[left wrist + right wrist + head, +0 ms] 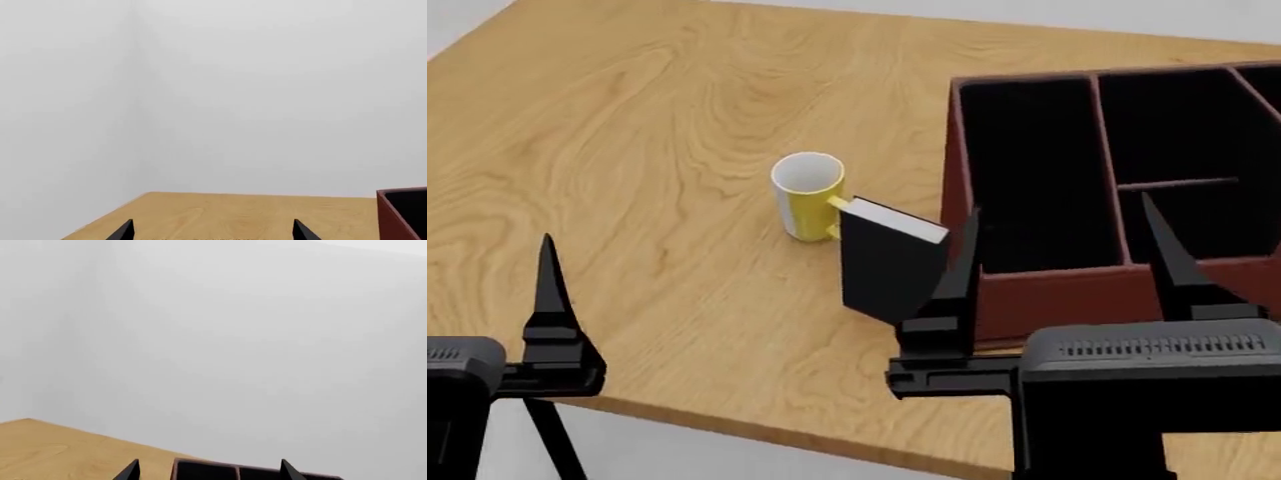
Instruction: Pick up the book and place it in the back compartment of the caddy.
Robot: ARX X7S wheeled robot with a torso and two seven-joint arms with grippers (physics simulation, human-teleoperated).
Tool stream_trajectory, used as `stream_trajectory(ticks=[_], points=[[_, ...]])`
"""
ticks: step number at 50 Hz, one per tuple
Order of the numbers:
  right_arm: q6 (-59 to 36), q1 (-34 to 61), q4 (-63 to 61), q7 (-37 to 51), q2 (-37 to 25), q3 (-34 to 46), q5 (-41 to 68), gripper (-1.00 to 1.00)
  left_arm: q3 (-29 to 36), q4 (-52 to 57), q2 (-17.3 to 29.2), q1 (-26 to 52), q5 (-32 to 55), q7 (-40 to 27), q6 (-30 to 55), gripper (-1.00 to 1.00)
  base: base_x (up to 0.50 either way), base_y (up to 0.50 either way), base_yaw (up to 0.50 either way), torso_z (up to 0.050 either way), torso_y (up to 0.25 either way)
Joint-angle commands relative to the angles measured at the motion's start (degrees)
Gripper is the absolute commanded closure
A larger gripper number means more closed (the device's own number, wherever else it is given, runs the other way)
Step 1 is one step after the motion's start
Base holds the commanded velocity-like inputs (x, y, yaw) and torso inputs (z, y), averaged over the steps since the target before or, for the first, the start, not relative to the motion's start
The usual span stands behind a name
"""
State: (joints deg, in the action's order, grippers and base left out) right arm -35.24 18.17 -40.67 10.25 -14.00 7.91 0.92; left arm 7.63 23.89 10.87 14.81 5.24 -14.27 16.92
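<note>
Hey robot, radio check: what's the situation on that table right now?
Both grippers open, empty: left gripper, right gripper. Book standing on table, between mug and caddy. Mug touching or nearly touching book; back compartment empty.

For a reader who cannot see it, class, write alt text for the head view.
A small black book stands upright on a wooden table, between a yellow mug and a red-brown caddy with four black sections. The open left end effector and right end effector are in the foreground, holding nothing.
</note>
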Motion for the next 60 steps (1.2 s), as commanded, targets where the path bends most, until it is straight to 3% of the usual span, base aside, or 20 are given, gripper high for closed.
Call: stream_trajectory(ticks=[1, 11, 22, 30, 50, 60], points=[[1.64, -0.52, -0.73, -0.26, 1.61, -1.89, 1.21, -1.00, -1.33, -0.58, -0.48, 0.58, 1.51, 1.84, 0.86, -1.00, 0.00, 0.00, 0.50, 0.000, 0.000], [1.01, -0.90, -1.54, -2.47, 0.17, -1.06, 3.04, -1.00, -1.07, 0.07, -0.10, 0.52, 1.98, 1.59, 1.20, -1.00, 0.00, 0.00, 0.00, 0.000, 0.000], [0.23, -0.72, -3.02, -2.33, 0.52, -3.47, 5.66, -1.00, -1.34, 0.34, -0.01, 0.79, 2.40, 0.87, 1.45, -1.00, 0.13, -0.48, 0.00, 0.000, 0.000], [-7.24, 2.26, -12.22, -2.11, -2.20, -10.45, 7.59, -1.00, -7.17, 6.83, 1.92, 1.70, 6.45, -0.15, 3.27, -1.00, 0.13, -0.48, 0.00, 0.000, 0.000], [-6.60, 1.74, -11.64, -2.99, -3.64, -12.58, 9.13, -1.00, -8.09, 6.50, 3.14, 1.32, 6.15, -1.21, 0.82, -1.00, 0.13, -0.48, 0.00, 0.000, 0.000], [-4.65, 0.13, -12.02, -2.89, -4.23, -11.55, 8.42, -1.00, -7.41, 7.36, 3.51, 1.51, 6.33, -1.56, 2.00, -1.00, 0.03, -0.02, 0.00, 0.000, 0.000]])
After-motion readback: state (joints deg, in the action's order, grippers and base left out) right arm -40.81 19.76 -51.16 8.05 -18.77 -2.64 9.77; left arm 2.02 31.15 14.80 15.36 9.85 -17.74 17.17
